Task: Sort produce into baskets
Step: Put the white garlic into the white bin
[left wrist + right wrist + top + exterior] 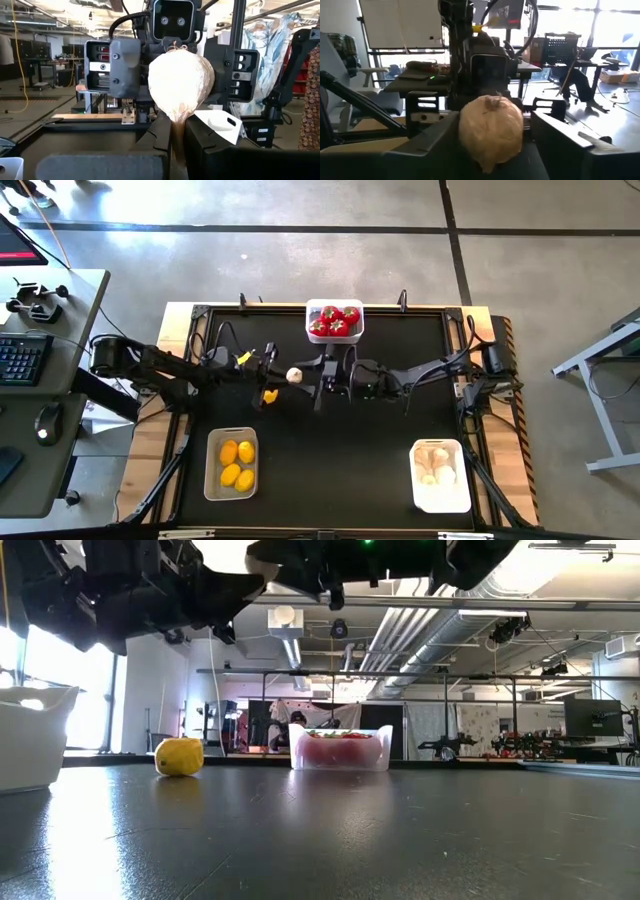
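An off-white garlic bulb [295,375] is held in the air over the middle of the table, between my two grippers, which face each other. My left gripper [281,374] is shut on it, coming from the table's left. My right gripper [311,374] comes from the table's right. Its open fingers [432,137] stand on either side of the bulb [491,130], and I cannot tell whether they touch it. One yellow lemon [268,395] lies on the table mat under my left gripper and also shows in the low view [180,756]. My left gripper pinches the garlic's narrow stem end [178,122] between its two fingers [162,132]. The fingers come level from the table's left. The round body of the bulb [181,80] stands out past the fingertips, lifted clear of the table.
A clear basket of red tomatoes [335,320] stands at the far middle. A beige basket with lemons [231,464] is at the near left, and a white basket with garlic [441,475] at the near right. The black mat between them is bare.
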Action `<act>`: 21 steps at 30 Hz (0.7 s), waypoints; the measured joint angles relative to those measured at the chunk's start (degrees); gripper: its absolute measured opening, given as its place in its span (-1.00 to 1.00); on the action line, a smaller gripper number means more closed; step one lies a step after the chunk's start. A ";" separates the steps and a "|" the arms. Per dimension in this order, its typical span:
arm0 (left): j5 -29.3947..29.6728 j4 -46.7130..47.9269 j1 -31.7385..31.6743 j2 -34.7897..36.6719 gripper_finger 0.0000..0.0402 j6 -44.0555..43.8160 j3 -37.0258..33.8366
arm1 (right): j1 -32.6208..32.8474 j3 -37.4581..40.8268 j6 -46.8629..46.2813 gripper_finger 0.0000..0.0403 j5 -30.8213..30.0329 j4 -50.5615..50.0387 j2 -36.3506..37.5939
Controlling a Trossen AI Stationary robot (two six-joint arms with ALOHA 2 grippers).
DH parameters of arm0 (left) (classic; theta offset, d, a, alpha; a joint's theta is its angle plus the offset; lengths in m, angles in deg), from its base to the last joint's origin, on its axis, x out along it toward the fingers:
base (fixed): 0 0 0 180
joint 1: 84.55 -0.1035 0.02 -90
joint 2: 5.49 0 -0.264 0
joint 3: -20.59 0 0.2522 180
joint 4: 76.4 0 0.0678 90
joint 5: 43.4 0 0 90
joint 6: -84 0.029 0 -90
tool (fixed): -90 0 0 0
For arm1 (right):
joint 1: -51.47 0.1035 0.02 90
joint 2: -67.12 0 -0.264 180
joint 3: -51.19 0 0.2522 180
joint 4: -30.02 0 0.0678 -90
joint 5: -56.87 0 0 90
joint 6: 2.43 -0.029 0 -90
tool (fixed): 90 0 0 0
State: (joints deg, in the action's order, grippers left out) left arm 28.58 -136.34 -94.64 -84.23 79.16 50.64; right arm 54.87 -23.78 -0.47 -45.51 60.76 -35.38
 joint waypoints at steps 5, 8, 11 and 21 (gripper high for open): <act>0.90 0.58 -0.01 0.00 -0.93 -1.48 0.00 | -0.02 -0.03 0.60 -0.08 0.58 0.42 0.00; 1.27 0.56 0.02 0.00 -0.83 -1.48 0.00 | -0.02 -0.73 0.86 -0.23 0.65 -1.39 0.60; 1.34 1.08 0.33 0.02 -0.69 -0.63 0.03 | 0.12 -1.84 2.11 -0.35 0.30 -6.90 2.89; 2.93 5.46 0.40 0.00 -0.32 -0.48 0.00 | 4.09 -2.69 -1.51 -0.42 -2.35 -31.62 16.79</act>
State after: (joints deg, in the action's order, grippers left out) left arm 31.51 -130.88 -94.24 -84.23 78.68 50.64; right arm 58.96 -26.47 -1.98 -47.86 29.14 -18.59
